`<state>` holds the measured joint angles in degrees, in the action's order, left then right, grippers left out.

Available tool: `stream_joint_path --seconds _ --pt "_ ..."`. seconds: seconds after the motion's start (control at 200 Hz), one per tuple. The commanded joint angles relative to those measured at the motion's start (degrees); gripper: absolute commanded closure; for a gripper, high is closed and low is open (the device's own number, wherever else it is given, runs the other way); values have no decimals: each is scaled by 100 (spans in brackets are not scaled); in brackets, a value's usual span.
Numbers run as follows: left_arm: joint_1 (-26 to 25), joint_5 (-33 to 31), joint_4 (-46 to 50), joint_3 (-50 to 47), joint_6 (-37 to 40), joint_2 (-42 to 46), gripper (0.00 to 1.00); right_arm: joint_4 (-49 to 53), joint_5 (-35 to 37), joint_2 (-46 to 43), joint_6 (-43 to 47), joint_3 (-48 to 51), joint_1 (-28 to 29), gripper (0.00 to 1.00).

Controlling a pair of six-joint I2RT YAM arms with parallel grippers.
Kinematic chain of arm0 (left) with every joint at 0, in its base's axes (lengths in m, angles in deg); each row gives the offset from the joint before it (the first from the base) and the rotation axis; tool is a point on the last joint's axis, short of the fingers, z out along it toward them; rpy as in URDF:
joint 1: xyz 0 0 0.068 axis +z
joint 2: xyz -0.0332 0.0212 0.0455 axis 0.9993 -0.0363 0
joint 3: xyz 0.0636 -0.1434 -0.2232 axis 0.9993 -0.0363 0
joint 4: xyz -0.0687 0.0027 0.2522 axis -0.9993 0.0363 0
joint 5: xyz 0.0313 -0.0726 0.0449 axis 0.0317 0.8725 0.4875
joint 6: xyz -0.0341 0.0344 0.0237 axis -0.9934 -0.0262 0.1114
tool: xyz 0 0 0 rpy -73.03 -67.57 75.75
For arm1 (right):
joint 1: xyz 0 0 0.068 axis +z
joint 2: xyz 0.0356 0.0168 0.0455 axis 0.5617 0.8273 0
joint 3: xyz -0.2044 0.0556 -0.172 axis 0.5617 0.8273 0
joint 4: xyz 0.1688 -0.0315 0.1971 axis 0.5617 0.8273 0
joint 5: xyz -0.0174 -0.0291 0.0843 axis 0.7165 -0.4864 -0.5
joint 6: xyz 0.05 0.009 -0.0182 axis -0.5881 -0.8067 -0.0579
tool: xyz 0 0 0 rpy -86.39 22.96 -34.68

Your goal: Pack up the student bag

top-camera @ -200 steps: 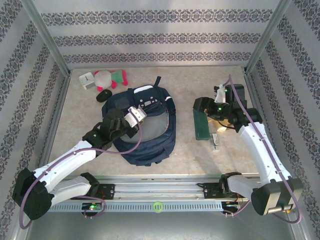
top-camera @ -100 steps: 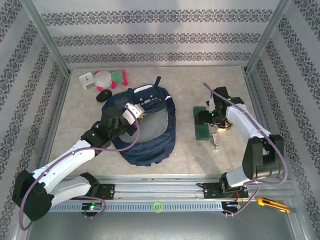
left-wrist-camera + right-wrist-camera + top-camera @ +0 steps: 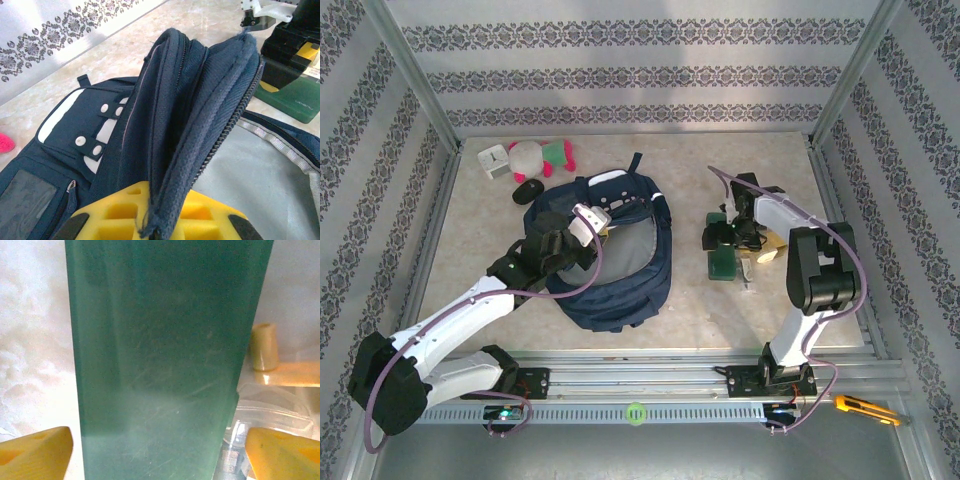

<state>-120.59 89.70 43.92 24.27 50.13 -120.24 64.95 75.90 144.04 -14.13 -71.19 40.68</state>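
Observation:
The student bag (image 3: 612,262), navy blue with white patches, lies mid-table with its main zip undone and the grey lining (image 3: 265,175) showing. My left gripper (image 3: 588,222) is shut on the bag's zip edge (image 3: 200,115). That flap stands up between the yellow fingers (image 3: 115,220), pinched at the left gripper (image 3: 155,227). To the right lies a flat dark green case (image 3: 723,262). My right gripper (image 3: 722,234) hovers over it, open. In the right wrist view the green case (image 3: 165,340) runs between the right gripper (image 3: 160,455) fingertips (image 3: 37,452), slightly apart from both.
A pink and green plush toy (image 3: 542,155), a white cube (image 3: 493,160) and a black mouse (image 3: 528,190) sit at the back left. Small items lie beside the green case: a cream cylinder (image 3: 264,347) and a clear plastic piece (image 3: 272,412). A yellow utility knife (image 3: 865,407) lies by the front right rail.
The right arm has folded in, bringing its gripper down over the green case with its jaws wider. The left gripper has drawn the bag's flap slightly back.

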Motion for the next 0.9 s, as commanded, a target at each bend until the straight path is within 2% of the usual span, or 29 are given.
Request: stream_joint_path --seconds 0.0,0.16,0.3,0.545,0.724,0.894 --pt "98 -71 -436 296 -158 77 100 -133 4 317 145 -140 21 14" --pt "102 -102 -433 307 -173 70 100 -73 -20 464 88 -378 248 13" --pt "103 -96 -419 309 -200 87 100 145 273 524 3 -640 469 13" --pt "119 -212 -366 283 -177 236 100 683 837 57 -413 -869 615 9" --pt "123 -269 -428 199 -272 326 100 548 561 -493 -1074 -472 723 9" --pt "124 -261 -503 107 -378 347 100 165 285 -621 -1543 23 860 10"
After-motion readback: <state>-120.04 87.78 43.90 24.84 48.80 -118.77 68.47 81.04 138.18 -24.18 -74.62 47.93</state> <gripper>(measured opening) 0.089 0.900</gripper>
